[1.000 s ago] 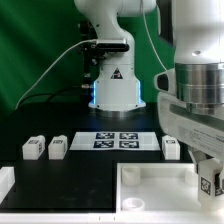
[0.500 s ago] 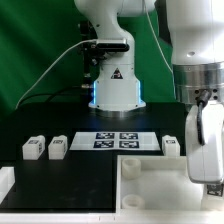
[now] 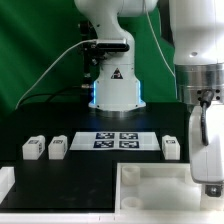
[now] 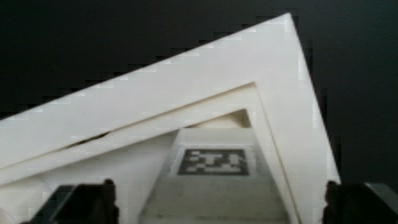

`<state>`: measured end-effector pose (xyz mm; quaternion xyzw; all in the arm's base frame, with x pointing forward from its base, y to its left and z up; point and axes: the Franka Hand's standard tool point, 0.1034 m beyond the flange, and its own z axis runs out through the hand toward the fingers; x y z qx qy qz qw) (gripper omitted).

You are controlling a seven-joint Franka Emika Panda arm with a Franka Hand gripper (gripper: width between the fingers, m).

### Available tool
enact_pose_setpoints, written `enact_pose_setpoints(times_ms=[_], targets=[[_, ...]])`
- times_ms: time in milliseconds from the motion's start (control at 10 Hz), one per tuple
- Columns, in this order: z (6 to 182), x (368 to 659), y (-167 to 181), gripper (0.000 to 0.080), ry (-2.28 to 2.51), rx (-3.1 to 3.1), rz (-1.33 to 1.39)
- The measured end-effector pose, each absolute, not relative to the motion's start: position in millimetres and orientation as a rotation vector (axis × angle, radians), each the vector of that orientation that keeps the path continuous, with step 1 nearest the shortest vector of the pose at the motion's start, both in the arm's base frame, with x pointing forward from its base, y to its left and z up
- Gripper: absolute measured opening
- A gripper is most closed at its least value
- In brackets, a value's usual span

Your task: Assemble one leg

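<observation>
In the wrist view a leg (image 4: pixel 217 165), a white block with a square tag on its face, stands in the corner of the large white tray-like piece (image 4: pixel 107 120). My gripper (image 4: pixel 224 202) straddles it with the dark fingertips (image 4: pixel 86 202) wide apart, a gap showing on each side of the leg. In the exterior view my gripper (image 3: pixel 207 172) hangs over the tray-like piece (image 3: pixel 150 178) at the exterior view's right; the leg under it is mostly hidden by the hand. Three more legs (image 3: pixel 33 147) (image 3: pixel 57 147) (image 3: pixel 171 147) lie on the black table.
The marker board (image 3: pixel 120 141) lies in front of the robot base (image 3: pixel 113 90). Another white part (image 3: pixel 5 184) shows at the exterior view's lower left edge. A green backdrop stands behind.
One second ago the hand sat more face-on; it has since turned about its wrist. Since half a second ago the back edge of the tray-like piece has come down and the hand has moved slightly right.
</observation>
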<state>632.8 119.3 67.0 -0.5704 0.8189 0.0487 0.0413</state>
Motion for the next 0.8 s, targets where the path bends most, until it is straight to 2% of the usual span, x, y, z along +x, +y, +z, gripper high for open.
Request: enact_pose_setpoints(times_ms=[200,500,800], targets=[[74.6,622.7,123.2,0.0639,2.480,-1.782,0.158],[106.0,610.6,126.4,0.0648,2.437,-1.796,0.167],[100.6,608.6,125.9,0.0648,2.442,-1.802,0.170]])
